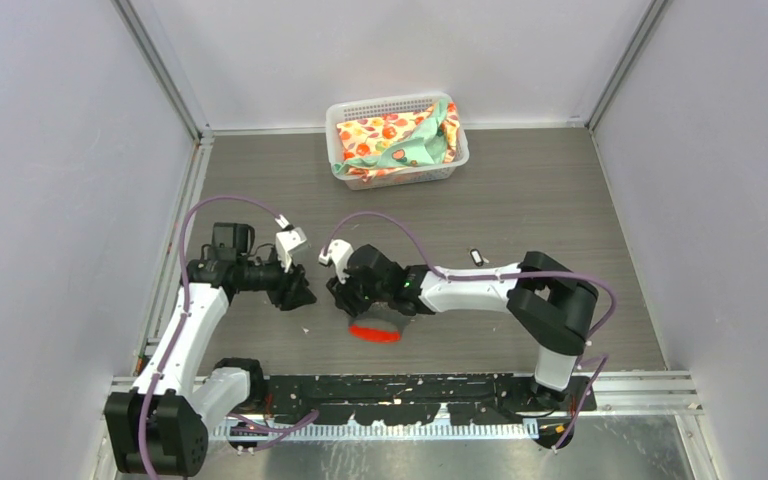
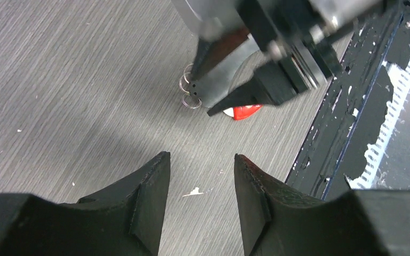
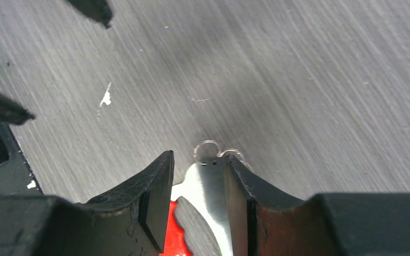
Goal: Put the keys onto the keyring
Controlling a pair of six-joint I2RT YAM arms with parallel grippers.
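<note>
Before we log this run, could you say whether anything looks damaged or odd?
The black mounting plate at the near edge has paint chipped away in patches; a white flake lies on the table.

Keyring (image 3: pixel 211 186): silver curved strip, small loops, red tag (image 1: pixel 375 333); black-headed key (image 1: pixel 476 256) lying apart.

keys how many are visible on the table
1: a small key lies on the table just beyond the right arm. Others may be hidden under the arms.
</note>
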